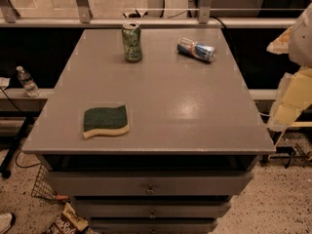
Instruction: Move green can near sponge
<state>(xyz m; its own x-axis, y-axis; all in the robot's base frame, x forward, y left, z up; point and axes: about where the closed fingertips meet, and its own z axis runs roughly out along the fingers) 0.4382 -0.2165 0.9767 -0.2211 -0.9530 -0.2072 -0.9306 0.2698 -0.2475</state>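
The green can [132, 42] stands upright at the back of the grey table [185, 106], left of centre, with its silver top and pull tab showing. The sponge [106, 121], dark green on top over a pale yellow layer, lies flat near the table's front left edge, well in front of the can. My gripper [290, 104] appears as pale yellow and white shapes at the right edge of the view, beyond the table's right side, far from both the can and the sponge and holding nothing that I can see.
A blue-and-silver can [196, 49] lies on its side at the back right of the table. Drawers [148, 186] run under the tabletop. A water bottle [27, 82] stands on a low ledge at left. A rail [146, 21] runs behind the table.
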